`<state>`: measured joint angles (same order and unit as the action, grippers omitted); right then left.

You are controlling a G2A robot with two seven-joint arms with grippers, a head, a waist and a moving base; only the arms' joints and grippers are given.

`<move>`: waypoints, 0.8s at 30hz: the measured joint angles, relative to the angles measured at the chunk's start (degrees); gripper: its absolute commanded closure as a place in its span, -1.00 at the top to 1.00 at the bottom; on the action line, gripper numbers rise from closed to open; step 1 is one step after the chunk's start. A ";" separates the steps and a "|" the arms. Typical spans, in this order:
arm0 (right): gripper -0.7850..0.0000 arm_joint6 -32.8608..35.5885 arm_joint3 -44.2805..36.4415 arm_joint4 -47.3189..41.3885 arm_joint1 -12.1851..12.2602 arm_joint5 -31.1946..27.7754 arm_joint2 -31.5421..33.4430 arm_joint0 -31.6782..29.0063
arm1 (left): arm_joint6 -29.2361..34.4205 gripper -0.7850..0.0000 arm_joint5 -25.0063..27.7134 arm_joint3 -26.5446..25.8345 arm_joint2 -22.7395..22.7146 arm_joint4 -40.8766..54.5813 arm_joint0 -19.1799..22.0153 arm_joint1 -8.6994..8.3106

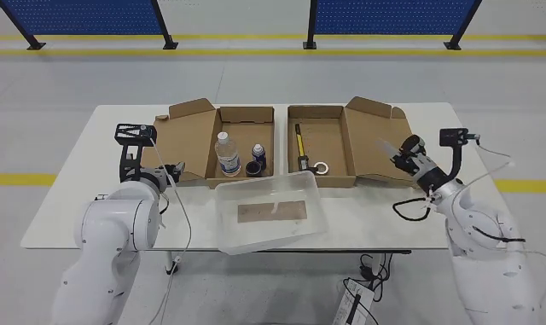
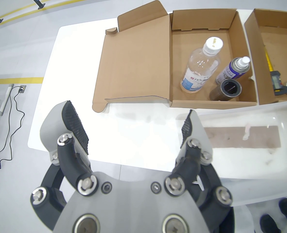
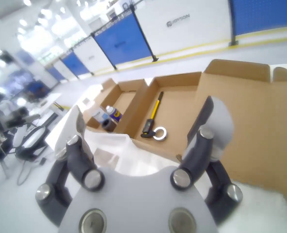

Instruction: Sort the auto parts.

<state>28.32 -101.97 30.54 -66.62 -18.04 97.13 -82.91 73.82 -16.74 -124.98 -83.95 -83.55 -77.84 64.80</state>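
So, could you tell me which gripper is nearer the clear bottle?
Left. The left gripper sits beside the box holding the clear bottle; the right gripper is by the second box's outer flap.

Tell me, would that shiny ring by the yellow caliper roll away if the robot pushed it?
Probably not: the metal ring lies flat in the cardboard box, so it should slide. It looks stiff, smooth, maybe slippery.

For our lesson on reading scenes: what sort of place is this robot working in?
Likely an industrial workshop or test floor: blue partition panels, yellow floor lines, and a white table holding cardboard sorting boxes.
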 measured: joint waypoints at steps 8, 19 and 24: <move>1.00 0.53 -0.74 -0.17 0.08 1.00 0.79 -0.93 | 0.00 1.00 0.00 0.00 0.00 0.00 0.00 0.00; 1.00 0.53 -0.74 -0.17 0.08 0.99 0.79 -0.93 | 0.00 1.00 0.00 0.00 0.00 0.00 0.00 0.00; 1.00 0.53 -0.74 -0.17 0.08 0.99 0.79 -0.93 | 0.00 1.00 0.00 0.00 0.00 0.00 0.00 0.00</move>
<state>28.84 -102.71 30.37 -66.54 -17.05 97.92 -83.84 73.82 -16.74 -124.98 -83.95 -83.55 -77.84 64.80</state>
